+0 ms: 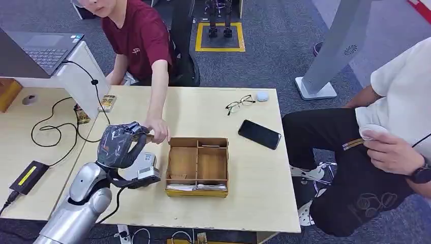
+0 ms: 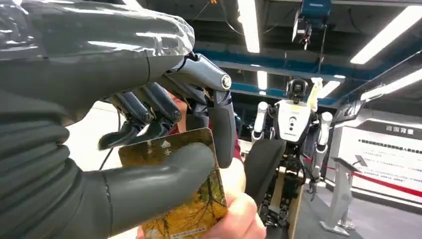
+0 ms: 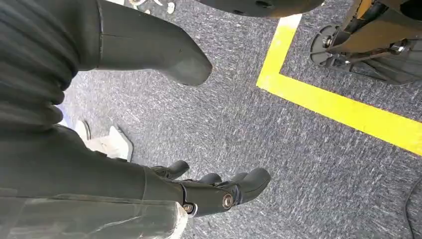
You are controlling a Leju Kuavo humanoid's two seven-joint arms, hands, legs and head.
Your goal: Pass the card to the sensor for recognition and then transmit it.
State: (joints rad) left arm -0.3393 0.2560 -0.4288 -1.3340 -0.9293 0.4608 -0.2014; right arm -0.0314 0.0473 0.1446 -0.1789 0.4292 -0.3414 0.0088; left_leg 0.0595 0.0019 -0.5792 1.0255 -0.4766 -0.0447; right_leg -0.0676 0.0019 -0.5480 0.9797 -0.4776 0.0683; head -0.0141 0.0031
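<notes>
Head view: at the table, left of the wooden box, the person in the red shirt reaches to the left hand, which pinches the card between thumb and fingers while the person's hand grips its lower edge — the hand-over step, by my reading. Next, one side must let go. The right hand hangs over carpet, holding nothing, fingers loosely apart. The sensor (probably that grey device beside the box) sits half hidden behind the arm.

Head view: high, facing forward-down over table. Left wrist view: close behind left hand, facing up toward ceiling; both share that hand. Right wrist view: faces carpet floor.
</notes>
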